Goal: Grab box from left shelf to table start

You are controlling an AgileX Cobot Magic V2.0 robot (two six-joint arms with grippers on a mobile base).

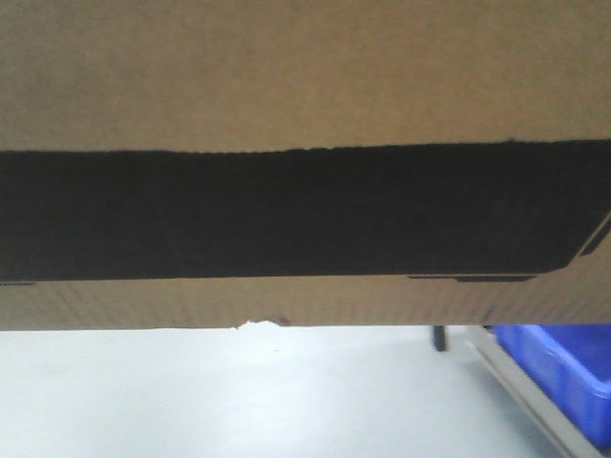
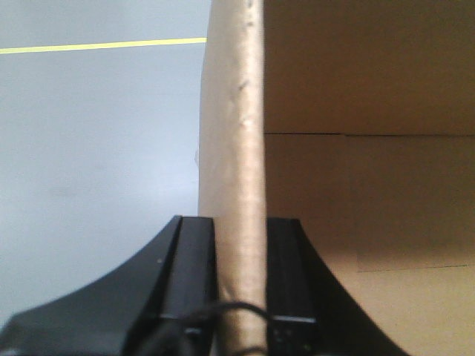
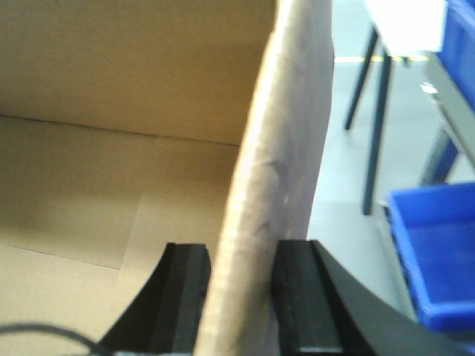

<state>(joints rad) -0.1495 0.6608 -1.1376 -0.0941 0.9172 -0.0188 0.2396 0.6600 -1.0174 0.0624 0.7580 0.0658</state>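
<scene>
Box point(image 1: 286, 76) held in air, resting on nothing visible. Left fingers point(image 2: 194, 274) clamped across one side wall, right fingers point(image 3: 185, 297) across opposite wall; judged to keep wide load level. Tabletop point(image 3: 404, 18) well apart, beyond right wall.

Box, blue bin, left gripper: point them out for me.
box point(image 1: 305, 76): front view, brown face above the black band.
blue bin point(image 1: 568, 367): front view, its wall.
left gripper point(image 2: 239, 222): left wrist view, midway between fingertips.
</scene>
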